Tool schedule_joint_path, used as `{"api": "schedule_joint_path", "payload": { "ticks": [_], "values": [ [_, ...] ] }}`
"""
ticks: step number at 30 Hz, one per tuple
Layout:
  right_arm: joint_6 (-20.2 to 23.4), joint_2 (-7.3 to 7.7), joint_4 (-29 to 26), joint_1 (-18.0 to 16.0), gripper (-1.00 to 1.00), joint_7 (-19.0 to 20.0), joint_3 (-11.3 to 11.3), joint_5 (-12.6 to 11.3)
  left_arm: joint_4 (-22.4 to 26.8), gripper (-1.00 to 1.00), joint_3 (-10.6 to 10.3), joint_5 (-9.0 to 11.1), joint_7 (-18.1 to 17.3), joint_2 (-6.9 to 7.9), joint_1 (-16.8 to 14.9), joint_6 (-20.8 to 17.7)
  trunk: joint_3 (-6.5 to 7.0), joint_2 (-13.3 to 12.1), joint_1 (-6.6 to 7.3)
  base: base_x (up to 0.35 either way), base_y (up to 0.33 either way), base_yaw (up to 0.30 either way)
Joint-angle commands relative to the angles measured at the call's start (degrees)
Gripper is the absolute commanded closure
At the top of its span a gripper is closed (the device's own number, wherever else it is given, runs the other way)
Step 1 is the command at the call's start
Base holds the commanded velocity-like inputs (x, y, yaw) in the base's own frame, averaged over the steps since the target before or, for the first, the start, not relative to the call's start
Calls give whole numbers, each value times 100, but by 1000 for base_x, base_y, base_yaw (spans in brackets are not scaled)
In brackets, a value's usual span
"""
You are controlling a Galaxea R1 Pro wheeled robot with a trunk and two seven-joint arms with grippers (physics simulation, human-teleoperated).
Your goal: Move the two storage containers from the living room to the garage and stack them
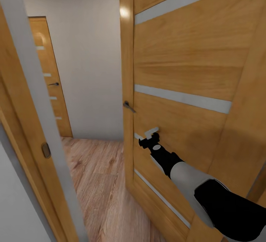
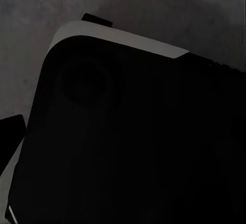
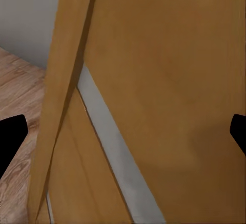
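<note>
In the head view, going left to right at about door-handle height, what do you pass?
Door frame → far closed door → pale wall → open door's handle → right gripper → open door's panel.

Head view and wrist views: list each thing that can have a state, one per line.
Near wooden door: swung open.
Door handle: untouched.
Far door: closed.
Right gripper: open, empty, up against the near door's face.
Left gripper: cannot tell.

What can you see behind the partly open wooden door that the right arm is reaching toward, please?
Past the open door lie wood plank flooring, a pale grey wall and a second, closed door. The door panel hides everything further right. The right claw is at its face.
</note>
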State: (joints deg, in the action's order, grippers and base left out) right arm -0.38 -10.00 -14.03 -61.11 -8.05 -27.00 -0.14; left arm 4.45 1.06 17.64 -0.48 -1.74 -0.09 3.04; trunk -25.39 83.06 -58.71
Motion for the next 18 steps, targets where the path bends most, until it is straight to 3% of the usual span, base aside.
{"api": "schedule_joint_path", "payload": {
  "ticks": [1,9,18],
  "values": [
    [-1,0,17,-6,-100,-80,27,-10,3,-100,6,24,-5,-1,0,13,-6,2,-1,167,-16,0],
    [-42,0,90,-6,-100,-928,40,-42,3,-100,0,20,-5,7,0,13,-6,2,-1,271,-75,0],
    [-66,0,168,-6,-100,-1069,29,-46,3,-100,-1,20,-5,7,0,13,-6,2,-1,296,-82,0]
  ]
}}
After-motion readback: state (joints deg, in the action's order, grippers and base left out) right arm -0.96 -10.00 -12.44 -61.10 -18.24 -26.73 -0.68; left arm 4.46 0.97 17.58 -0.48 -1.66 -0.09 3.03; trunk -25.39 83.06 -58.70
